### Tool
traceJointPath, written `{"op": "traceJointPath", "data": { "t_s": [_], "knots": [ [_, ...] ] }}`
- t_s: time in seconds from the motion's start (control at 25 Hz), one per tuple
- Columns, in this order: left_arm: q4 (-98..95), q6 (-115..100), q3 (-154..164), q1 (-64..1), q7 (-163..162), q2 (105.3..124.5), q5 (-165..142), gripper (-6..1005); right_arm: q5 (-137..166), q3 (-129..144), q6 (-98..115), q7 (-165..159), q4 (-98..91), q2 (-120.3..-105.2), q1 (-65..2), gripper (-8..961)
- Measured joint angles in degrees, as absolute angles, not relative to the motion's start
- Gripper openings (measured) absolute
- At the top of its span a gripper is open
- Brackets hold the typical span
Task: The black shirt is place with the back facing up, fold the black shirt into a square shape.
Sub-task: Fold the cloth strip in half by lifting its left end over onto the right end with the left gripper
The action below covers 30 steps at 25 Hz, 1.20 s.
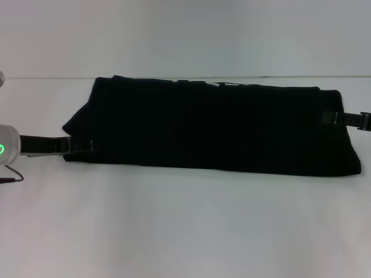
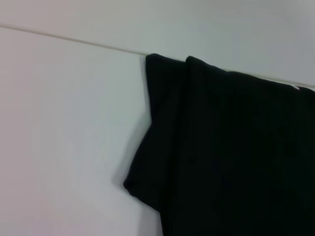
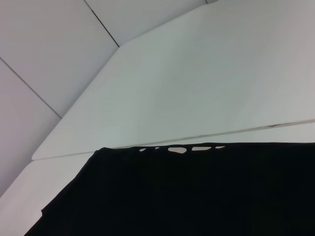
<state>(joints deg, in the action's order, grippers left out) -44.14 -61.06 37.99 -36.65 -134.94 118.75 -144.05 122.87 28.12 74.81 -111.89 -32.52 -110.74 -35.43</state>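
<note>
A black shirt (image 1: 208,124) lies folded into a long horizontal band across the middle of the head view, on a white table (image 1: 185,226). A thin strip of white print (image 1: 223,84) peeks out along the band's upper edge. The left gripper (image 1: 78,146) reaches in from the left edge of the frame and meets the shirt's lower left corner; the right gripper (image 1: 336,119) reaches in from the right edge over the shirt's right end. Whether either pair of fingers pinches the cloth cannot be told. A thin dark cable (image 1: 11,175) trails at the left edge. A pale wall (image 1: 185,35) fills the upper part of the frame.
</note>
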Motion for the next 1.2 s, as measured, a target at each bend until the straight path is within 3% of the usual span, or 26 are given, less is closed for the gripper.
{"op": "traceJointPath", "data": {
  "t_s": [0.52,0.96,1.08,1.2],
  "knots": [
    [-44.3,-61.2,39.1,-36.9,-133.4,118.74,-144.2,950,122.8,28.1,74.8,-112.1,-32.5,-110.7,-35.5,661],
    [-44.2,-60.7,39.0,-37.3,-132.8,118.58,-145.4,666,123.1,28.0,73.7,-112.7,-32.5,-110.26,-35.2,612],
    [-44.1,-60.6,39.0,-37.3,-132.8,118.54,-145.4,421,123.7,28.5,72.4,-113.6,-32.5,-109.79,-34.9,607],
    [-44.1,-60.6,39.0,-37.3,-132.8,118.54,-145.4,357,125.3,28.7,71.0,-115.3,-32.5,-109.22,-34.8,607]
  ]
}}
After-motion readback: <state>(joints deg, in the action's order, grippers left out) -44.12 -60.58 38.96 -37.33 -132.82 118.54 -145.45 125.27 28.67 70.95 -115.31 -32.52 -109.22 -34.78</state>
